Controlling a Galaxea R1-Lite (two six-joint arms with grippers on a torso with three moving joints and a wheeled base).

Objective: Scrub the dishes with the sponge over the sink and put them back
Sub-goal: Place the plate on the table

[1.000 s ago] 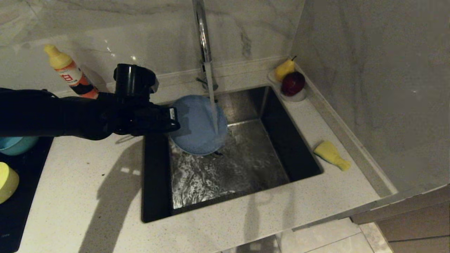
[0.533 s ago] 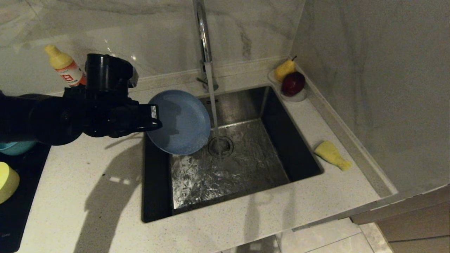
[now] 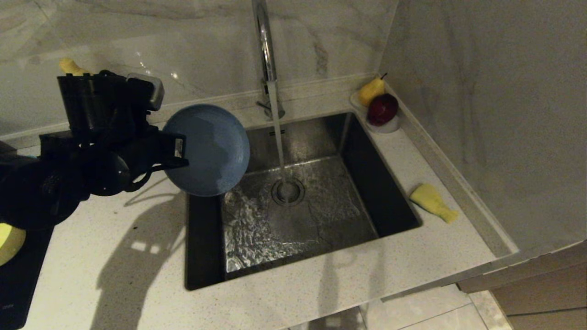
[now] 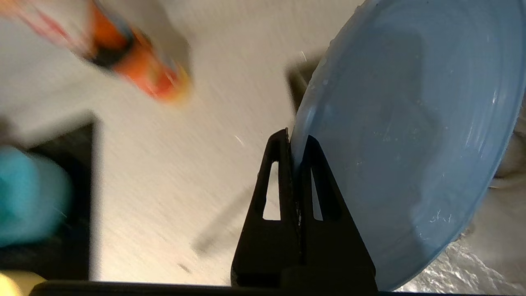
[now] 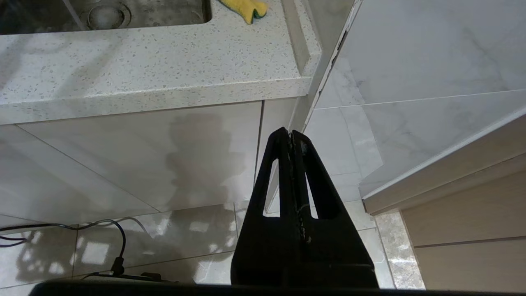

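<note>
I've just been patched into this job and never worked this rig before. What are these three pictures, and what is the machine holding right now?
You are looking at a two-armed robot at a kitchen counter. The wide picture comes from a camera on its head, looking down at the sink, where the tap is running. The other two come from cameras on each wrist, looking along the black fingers.

The left gripper is shut on the rim of the light-blue plate, held tilted at the sink's left edge; the left wrist view shows the plate wet, pinched between the fingers.

The right gripper is shut and empty, parked low, below the counter's front edge.

On the counter: the sponge right of the sink, a pear and a dark red fruit in the back corner, and a yellow bowl at far left.
</note>
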